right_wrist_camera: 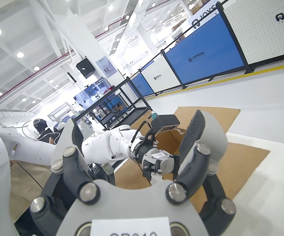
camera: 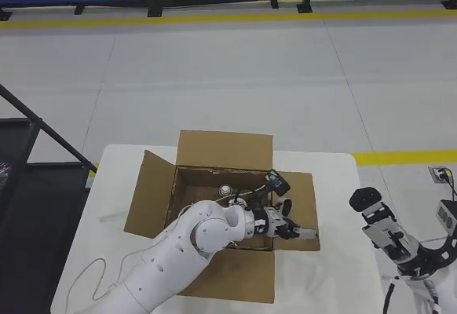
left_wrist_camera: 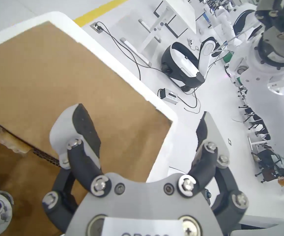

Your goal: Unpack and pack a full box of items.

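White table [camera: 332, 174], open cardboard box [camera: 224, 147], left claw [left_wrist_camera: 142, 116] spread wide

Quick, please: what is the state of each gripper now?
Left gripper: open, holding nothing, above the brown cardboard box.
Right gripper: open, holding nothing.

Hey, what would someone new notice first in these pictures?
The open cardboard box sits in the middle of the white table. The left gripper is over its right flap, fingers open and empty; the right gripper hangs open at the table's right edge.
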Available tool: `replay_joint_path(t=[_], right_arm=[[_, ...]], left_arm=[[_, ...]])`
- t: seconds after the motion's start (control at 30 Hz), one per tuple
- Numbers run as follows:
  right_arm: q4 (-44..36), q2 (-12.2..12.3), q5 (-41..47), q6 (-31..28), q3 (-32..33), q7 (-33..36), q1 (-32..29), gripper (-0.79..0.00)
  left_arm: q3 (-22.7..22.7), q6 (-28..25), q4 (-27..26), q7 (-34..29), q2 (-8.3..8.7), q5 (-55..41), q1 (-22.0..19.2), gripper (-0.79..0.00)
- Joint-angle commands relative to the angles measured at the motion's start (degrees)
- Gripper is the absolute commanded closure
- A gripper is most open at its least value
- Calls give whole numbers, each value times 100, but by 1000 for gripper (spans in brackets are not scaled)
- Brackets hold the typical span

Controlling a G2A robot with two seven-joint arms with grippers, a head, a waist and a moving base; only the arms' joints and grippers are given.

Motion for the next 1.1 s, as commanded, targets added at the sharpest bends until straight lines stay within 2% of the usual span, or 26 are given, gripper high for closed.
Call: replay_joint_path(t=[0.0, 0.27, 0.47, 0.57, 0.7, 0.83, 0.93, 1.07], right_arm=[[46, 18, 39, -9, 33, -16, -34, -785], [134, 48, 80, 229, 57, -60, -49, -785], [134, 48, 80, 229, 57, -60, -49, -785], [134, 48, 80, 229, 57, -60, -49, -785], [101, 52, 22, 308, 52, -104, -47, -785], [57, 98, -457, 480, 81, 63, 100, -785], [-114, 131, -978, 745, -22, 236, 295, -785], [-304, 172, -1467, 1136, -116, 334, 590, -785]], left_arm=[[168, 98, 217, -19, -112, -34, -127, -785], [462, 267, 689, 16, -393, -32, -359, -785], [462, 302, 823, 26, -486, 2, -383, -785], [359, 252, 680, 102, -472, 20, -301, -785], [66, 279, 237, 141, -347, 224, -77, -785], [-439, 466, -445, -25, -129, 499, 282, -785], [-1021, 594, -1191, -145, 86, 715, 726, -785], [-1997, 717, -2369, -339, 389, 1011, 1588, -785]])
